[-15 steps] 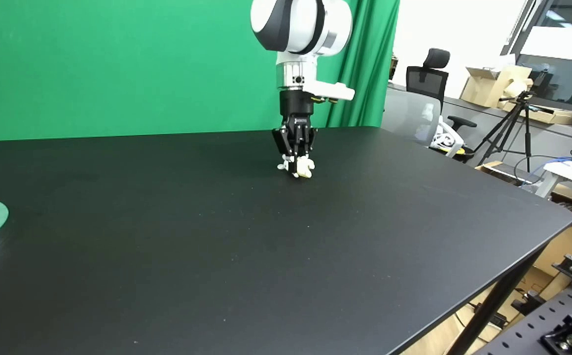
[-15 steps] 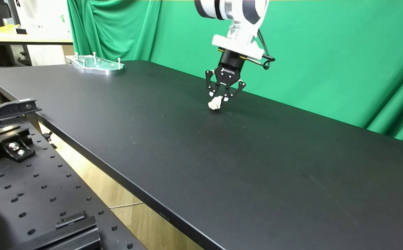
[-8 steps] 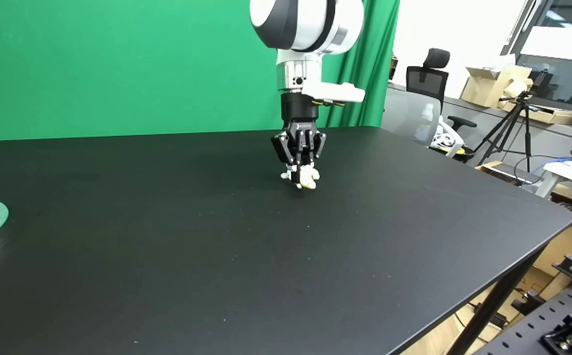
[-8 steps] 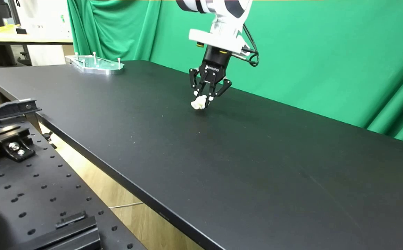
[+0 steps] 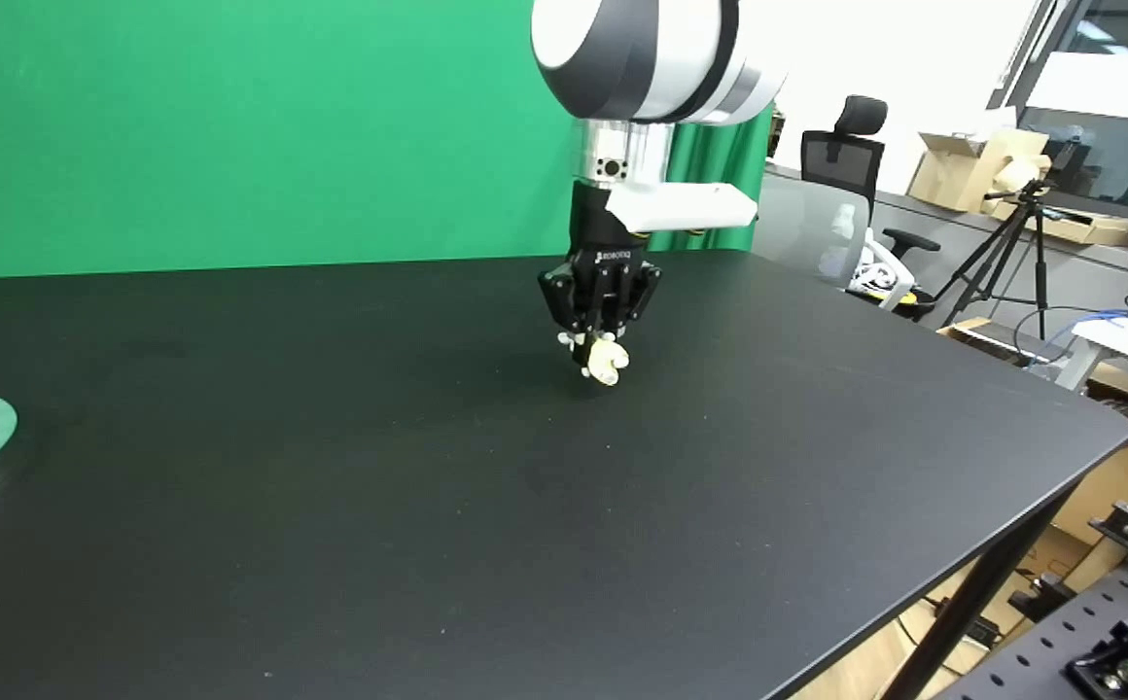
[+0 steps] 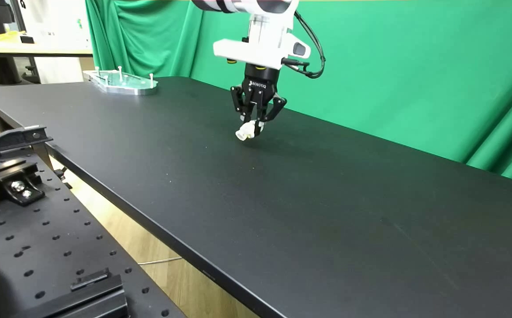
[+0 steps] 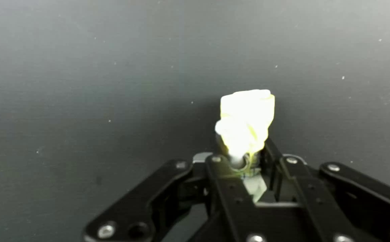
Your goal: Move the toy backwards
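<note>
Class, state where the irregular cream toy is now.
In the wrist view, the small irregular cream toy is just right of centre, clasped in the black robot hand, over the black tabletop.

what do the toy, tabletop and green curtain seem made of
Toy: maybe plastic or rubber, from its rounded lobes; washed out in the wrist view, so finish unclear. Tabletop: possibly laminate, dark with a soft, hazy sheen. Green curtain: likely matte cloth, hanging in folds.
</note>
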Robot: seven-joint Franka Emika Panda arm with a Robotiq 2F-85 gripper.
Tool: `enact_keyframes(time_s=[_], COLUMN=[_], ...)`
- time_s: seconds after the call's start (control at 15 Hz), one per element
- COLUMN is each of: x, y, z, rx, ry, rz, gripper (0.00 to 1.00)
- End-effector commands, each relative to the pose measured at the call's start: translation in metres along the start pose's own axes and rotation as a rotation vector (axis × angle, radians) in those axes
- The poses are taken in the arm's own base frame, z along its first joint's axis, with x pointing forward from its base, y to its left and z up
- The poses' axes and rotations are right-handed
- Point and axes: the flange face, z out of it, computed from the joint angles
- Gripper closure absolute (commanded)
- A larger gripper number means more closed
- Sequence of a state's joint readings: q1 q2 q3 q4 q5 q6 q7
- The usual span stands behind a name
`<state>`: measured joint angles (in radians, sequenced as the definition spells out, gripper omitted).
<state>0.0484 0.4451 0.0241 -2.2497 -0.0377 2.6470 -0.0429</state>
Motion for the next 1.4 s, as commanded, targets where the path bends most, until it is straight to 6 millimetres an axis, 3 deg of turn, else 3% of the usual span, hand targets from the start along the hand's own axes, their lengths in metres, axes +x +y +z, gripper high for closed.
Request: enact_keyframes(time_s=[0.0, 0.13, 0.2, 0.27, 0.67, 0.8, 1.33], x=[-0.026, -0.032, -0.034, -0.037, -0.046, -0.048, -0.046], y=[-0.012, -0.012, -0.008, -0.006, 0.025, 0.030, 0.028], z=[-0.024, -0.027, -0.026, -0.026, -0.015, -0.015, -0.044], rx=[0.012, 0.028, 0.039, 0.048, 0.032, 0.008, -0.025], ry=[0.026, 0.014, -0.010, -0.021, -0.051, -0.048, -0.053], rz=[0.052, 0.073, 0.099, 0.116, 0.205, 0.212, 0.207], gripper=[0.93, 0.93, 0.46, 0.46, 0.05, 0.00, 0.00])
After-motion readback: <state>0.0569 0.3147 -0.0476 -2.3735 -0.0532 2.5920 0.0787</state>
